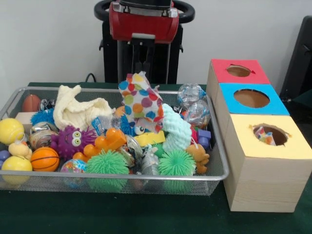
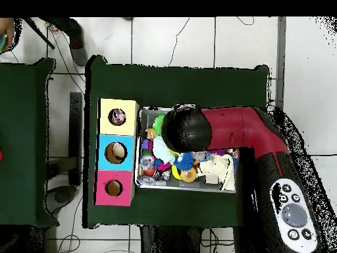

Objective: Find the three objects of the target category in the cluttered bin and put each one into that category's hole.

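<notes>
The red and black arm (image 2: 240, 128) reaches out level, seen from above, then bends at the elbow toward its round black head (image 2: 186, 130). From the front only a red wrist housing (image 1: 143, 20) shows at the top, with black links beneath. The tool itself can't be made out.

Silvery wire mesh for the bin (image 1: 217, 161), thin metal rim on top. Pale bare wood on the sides of the three boxes (image 1: 261, 183), tops faced in matt coloured card: red, blue, yellow. Spiky soft rubber on the green balls (image 1: 107, 163) at the near side. Fluffy cream cloth (image 1: 78, 109) at the far left; dotted fabric (image 1: 141, 100) hanging from the arm above the bin. Crinkly clear plastic wrap (image 1: 192, 105) at the far right. Matt dark green covering on the bench (image 1: 146, 214). Glossy red shell on the arm (image 2: 240, 128).
</notes>
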You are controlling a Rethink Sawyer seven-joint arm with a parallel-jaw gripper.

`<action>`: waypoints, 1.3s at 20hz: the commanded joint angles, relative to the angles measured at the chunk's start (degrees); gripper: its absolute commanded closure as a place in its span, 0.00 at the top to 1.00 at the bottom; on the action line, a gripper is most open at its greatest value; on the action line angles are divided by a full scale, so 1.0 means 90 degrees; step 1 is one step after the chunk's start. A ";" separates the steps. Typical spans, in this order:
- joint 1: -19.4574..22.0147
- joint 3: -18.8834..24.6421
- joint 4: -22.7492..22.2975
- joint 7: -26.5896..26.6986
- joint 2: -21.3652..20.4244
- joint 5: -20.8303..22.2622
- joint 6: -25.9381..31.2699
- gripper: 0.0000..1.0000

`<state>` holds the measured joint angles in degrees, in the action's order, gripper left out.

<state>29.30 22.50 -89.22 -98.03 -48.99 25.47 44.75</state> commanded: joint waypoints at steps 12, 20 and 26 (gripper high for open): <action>-0.1233 -0.1241 -0.0920 -0.1955 -0.0030 -0.0288 -0.0587 0.00; -0.2250 -0.1470 -0.1280 -0.2168 -0.0543 -0.1010 -0.0210 0.00; -0.2604 -0.1871 -0.1117 -0.2247 -0.0244 -0.1113 -0.0395 0.00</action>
<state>5.76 9.38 -95.28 -102.84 -52.33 17.31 42.13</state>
